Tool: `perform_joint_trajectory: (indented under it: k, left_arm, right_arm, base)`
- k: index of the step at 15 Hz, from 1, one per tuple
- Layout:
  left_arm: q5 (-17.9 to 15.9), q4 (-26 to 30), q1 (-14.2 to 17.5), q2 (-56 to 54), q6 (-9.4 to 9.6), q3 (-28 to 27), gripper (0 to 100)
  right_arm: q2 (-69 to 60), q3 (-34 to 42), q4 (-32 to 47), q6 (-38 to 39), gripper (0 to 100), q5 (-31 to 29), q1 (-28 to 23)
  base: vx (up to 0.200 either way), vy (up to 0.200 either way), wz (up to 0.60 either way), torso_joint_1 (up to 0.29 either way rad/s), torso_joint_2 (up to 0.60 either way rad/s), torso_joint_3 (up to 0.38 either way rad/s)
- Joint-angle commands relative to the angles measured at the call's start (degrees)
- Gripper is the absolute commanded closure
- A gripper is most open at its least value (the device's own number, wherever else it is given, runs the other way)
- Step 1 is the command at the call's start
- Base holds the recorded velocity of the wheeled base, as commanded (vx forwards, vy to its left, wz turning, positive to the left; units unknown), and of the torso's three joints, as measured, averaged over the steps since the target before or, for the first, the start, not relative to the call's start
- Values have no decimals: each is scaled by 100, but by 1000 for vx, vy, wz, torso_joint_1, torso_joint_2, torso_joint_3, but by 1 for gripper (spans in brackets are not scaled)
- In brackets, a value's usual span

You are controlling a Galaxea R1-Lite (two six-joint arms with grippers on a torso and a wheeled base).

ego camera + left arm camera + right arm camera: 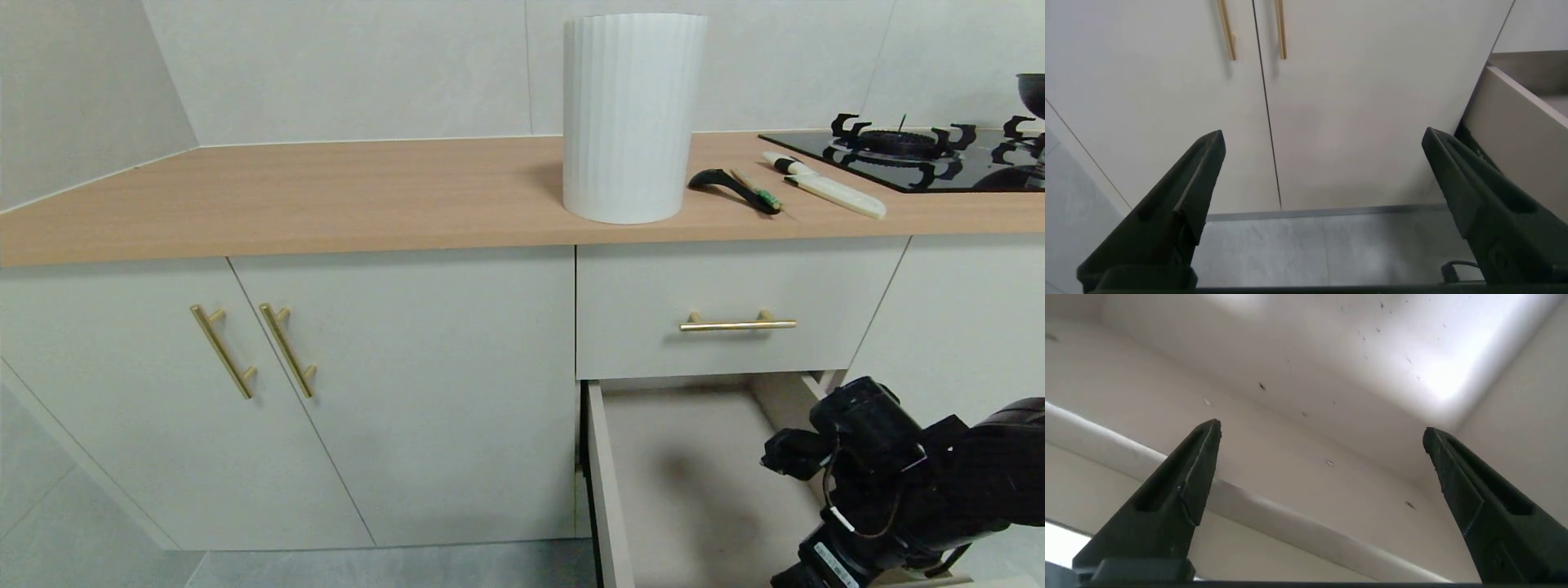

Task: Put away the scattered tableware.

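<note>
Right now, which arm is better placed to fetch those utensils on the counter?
Probably the right. The right gripper is open at the open drawer, below the utensils beside the stove. The left gripper faces the cabinet doors, farther left.

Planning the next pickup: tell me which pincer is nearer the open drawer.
Right. The right pincer hangs over the open drawer; the left pincer faces the cupboard doors beside it.

Ladle (733,188) and knife (826,187) lie right of canister (627,122).
</note>
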Motion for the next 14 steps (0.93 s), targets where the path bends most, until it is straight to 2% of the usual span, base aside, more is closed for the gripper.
perform_joint_trajectory:
  k: [1, 4, 8, 11, 12, 14]
  left_arm:
    - [0, -1, -6, 2, -1, 1, 0]
    - [0, -1, -6, 2, -1, 1, 0]
    - [0, -1, 3, 2, -1, 1, 0]
    - [0, -1, -6, 2, -1, 1, 0]
    - [0, -1, -6, 2, -1, 1, 0]
    - [0, -1, 3, 2, -1, 1, 0]
  right_arm:
    - [-78, -69, 391, -78, 0, 0, 73]
    - [-52, -377, 1129, -114, 0, -18, 99]
    - [-43, -552, 1103, -8, 0, -53, 73]
    - [-122, -922, 1076, 713, 0, -150, 73]
    - [-131, -974, 1006, 853, 0, -185, 64]
    - [-184, -922, -75, 1477, 0, -238, 55]
  base:
    - [0, 0, 0, 0, 0, 0]
    - [0, 0, 0, 0, 0, 0]
    - [0, 0, 0, 0, 0, 0]
    - [0, 0, 0, 0, 0, 0]
    - [0, 0, 0, 0, 0, 0]
    - [0, 0, 0, 0, 0, 0]
